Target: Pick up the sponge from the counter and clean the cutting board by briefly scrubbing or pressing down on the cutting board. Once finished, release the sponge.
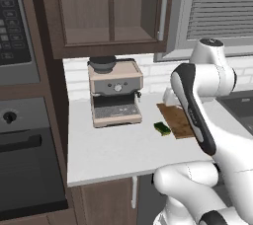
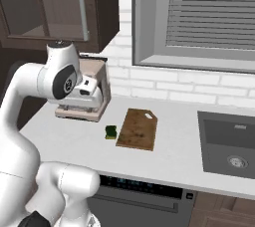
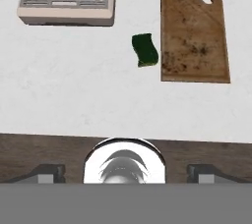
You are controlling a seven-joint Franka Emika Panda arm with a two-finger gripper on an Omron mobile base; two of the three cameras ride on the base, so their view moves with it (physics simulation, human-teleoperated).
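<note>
**Inspector:** Left base view first. The sponge lies on the desk, just beside the near left corner of the cutting board. A coffee machine stands well to the left. Your arm is raised and folded, well clear of the work.

**Operator:** And from the right side?

**Inspector:** Right base view agrees: the sponge sits off the board's left edge, between the board and the coffee machine. A sink lies well to the right, no concern here.

**Operator:** The pincer?

**Inspector:** In the hand view its two tips stand far apart at the bottom, nothing between them: released and empty, high above the desk. The sponge is dark green side up, slightly skewed, close to the board, though I cannot tell whether they touch.

**Operator:** Your recommendation?

**Inspector:** You have yet to reach. In my judgement, centre over the sponge, turn the tips to span its short sides, descend straight, and keep the board-side finger off the board's edge.
</note>
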